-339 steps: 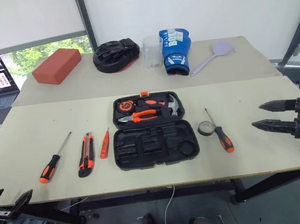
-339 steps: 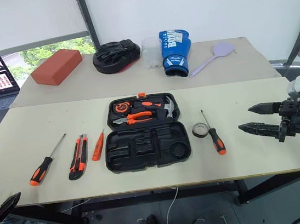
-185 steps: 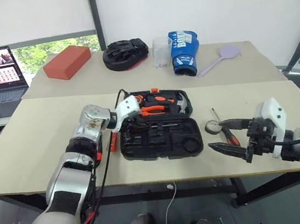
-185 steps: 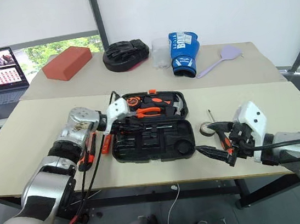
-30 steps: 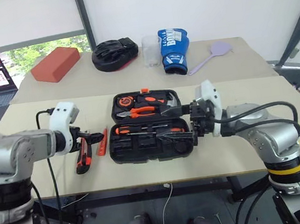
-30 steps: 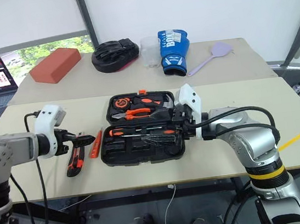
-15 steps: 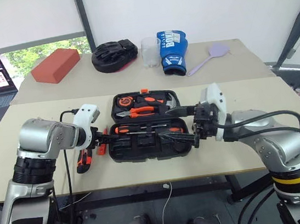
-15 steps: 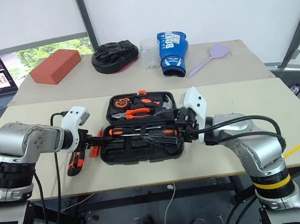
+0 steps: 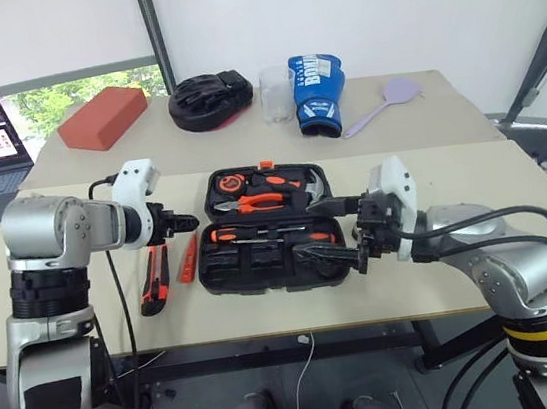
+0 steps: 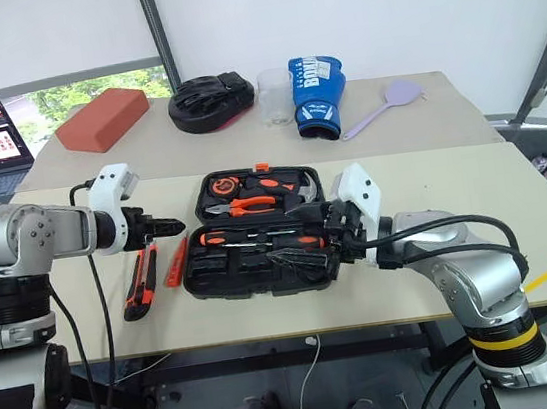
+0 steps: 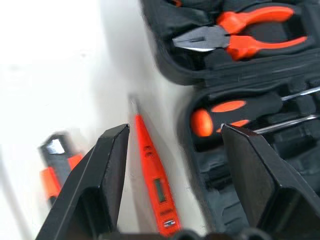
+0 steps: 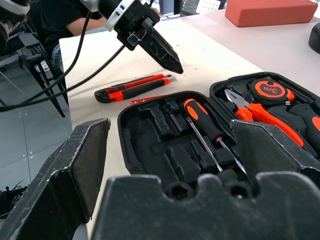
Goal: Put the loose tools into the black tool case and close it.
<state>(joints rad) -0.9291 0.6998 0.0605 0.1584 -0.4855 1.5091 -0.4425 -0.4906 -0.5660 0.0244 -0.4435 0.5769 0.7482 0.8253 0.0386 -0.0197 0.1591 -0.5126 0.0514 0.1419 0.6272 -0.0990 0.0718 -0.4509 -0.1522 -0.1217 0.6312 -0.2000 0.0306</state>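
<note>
From the head views, the left claw [image 9: 187, 220] hovers empty, fingers parted, above the slim orange tester screwdriver [image 9: 189, 259] on the worktop [image 9: 83, 290]; picking it up looks next, calling for a descent. In the left wrist view that tester lies between its fingers, beside the open black moulded tool case [image 11: 210, 165]. The right wrist view shows the right claw [image 12: 175, 170], spread wide and empty, facing the case, where two orange-and-black screwdrivers [image 12: 202, 125] lie.

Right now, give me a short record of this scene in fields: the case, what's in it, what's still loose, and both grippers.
case: black tool case open on the table
in case: pliers, tape measure, hammer, two screwdrivers
still loose: utility knife and tester screwdriver, on the table left of the case
left gripper: open, empty, above the tester screwdriver
right gripper: open, empty, over the right part of the case
tape roll: cannot tell where it is
</note>
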